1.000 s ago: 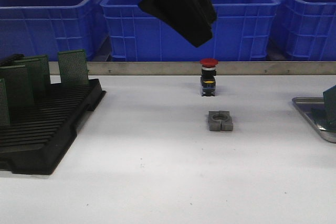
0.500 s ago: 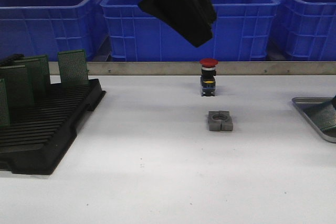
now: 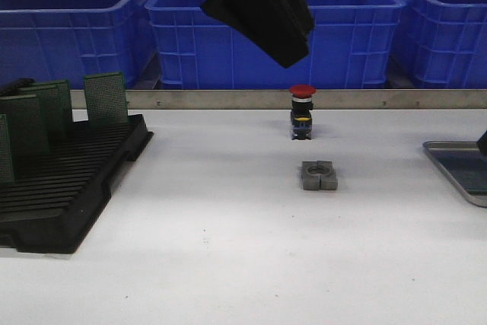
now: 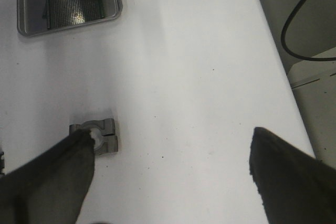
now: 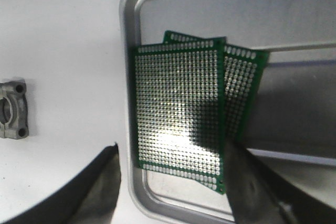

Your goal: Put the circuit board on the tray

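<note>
The circuit board (image 5: 178,111) lies flat in the tray (image 5: 128,77), overlapping another board; the right pincer (image 5: 173,192) is released above it, the left pincer (image 4: 170,177) spread and idle

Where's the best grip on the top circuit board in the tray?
Take the top circuit board by its long edges, coming straight down. It lies flat on a second board, one long edge close beside the tray rim.

A: White table (image 3: 228,249) fills the view, a metal rail (image 3: 228,99) running along its far edge.

B: Behind it, blue bins (image 3: 76,28) in a row; soft glare on the tabletop.
</note>
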